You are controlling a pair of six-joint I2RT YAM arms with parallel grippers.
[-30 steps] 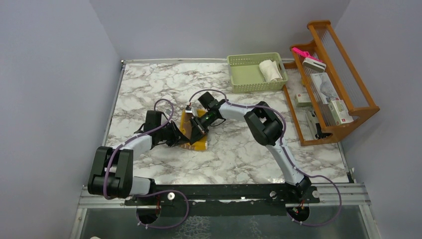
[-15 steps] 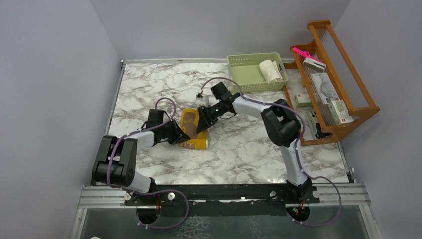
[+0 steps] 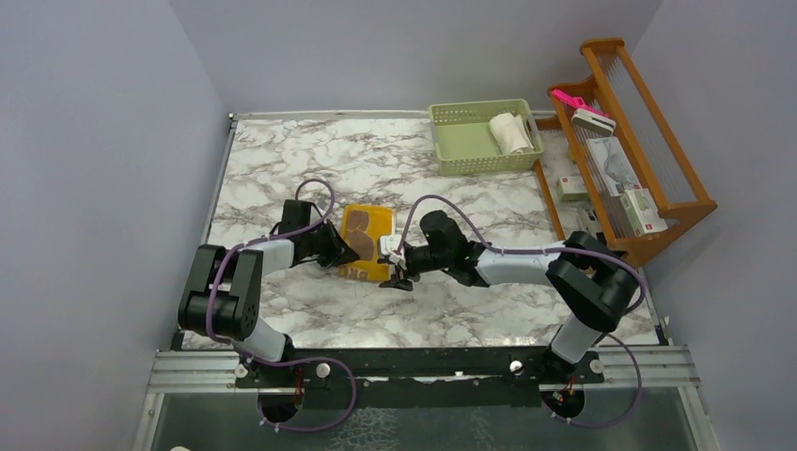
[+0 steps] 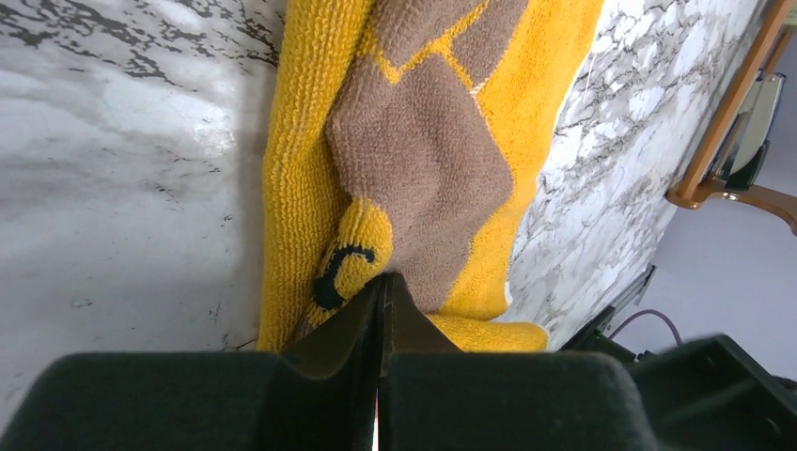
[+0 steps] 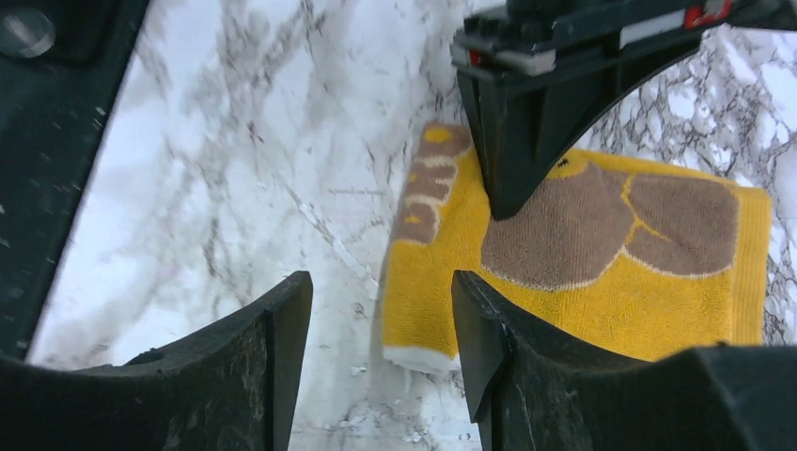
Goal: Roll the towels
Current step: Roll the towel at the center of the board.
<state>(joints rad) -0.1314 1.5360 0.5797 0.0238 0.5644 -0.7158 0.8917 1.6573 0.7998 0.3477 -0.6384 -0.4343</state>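
The yellow towel [image 3: 369, 224] lies flat near the middle of the desk [image 3: 282, 160]. It is mustard-yellow terry cloth with a brown bear figure and brown letters, and it looks folded into a narrow rectangle; a white hem shows at one corner in the right wrist view. The white towel [image 3: 510, 132] is a small roll that lies inside the green basket [image 3: 461, 143], at the 1 o'clock corner of the desk, well apart from both arms.

The left arm reaches low over the desk from 9 o'clock, and the left claw [image 3: 346, 248] has its two fingers pressed together, with the tip resting on the bear figure. The right arm is stretched out low from 3 o'clock. The right claw [image 3: 395, 266] is at about 5 o'clock of the yellow towel, just beside its edge, with its fingers spread wide and nothing between them.

I cannot tell whether any cloth is caught between the left fingers. In the top view the left claw covers a part of the towel's 9 o'clock side.
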